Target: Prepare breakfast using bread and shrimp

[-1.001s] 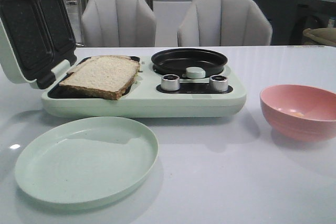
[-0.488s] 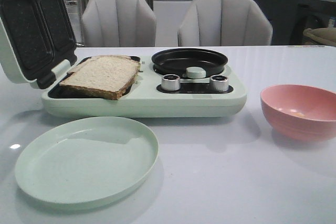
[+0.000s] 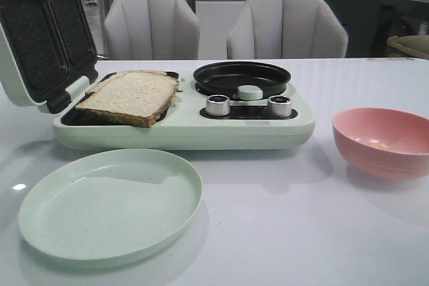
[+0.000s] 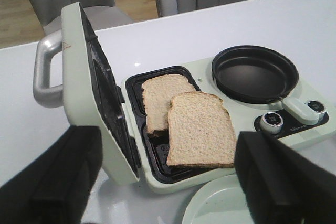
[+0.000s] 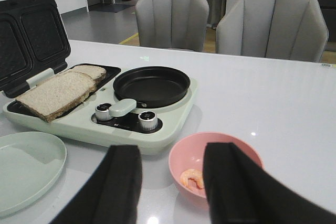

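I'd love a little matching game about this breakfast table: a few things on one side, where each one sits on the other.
Things:
1. bread
2. shrimp
3. green plate
4. black pan

Places:
A. in the pink bowl
B. on the open sandwich maker
C. above the two knobs
D. on the table, empty, nearest the camera

Pairs: 1-B, 2-A, 3-D, 4-C

Bread (image 4: 199, 129) overlapping; shrimp (image 5: 193, 179) in bowl (image 5: 184, 156)
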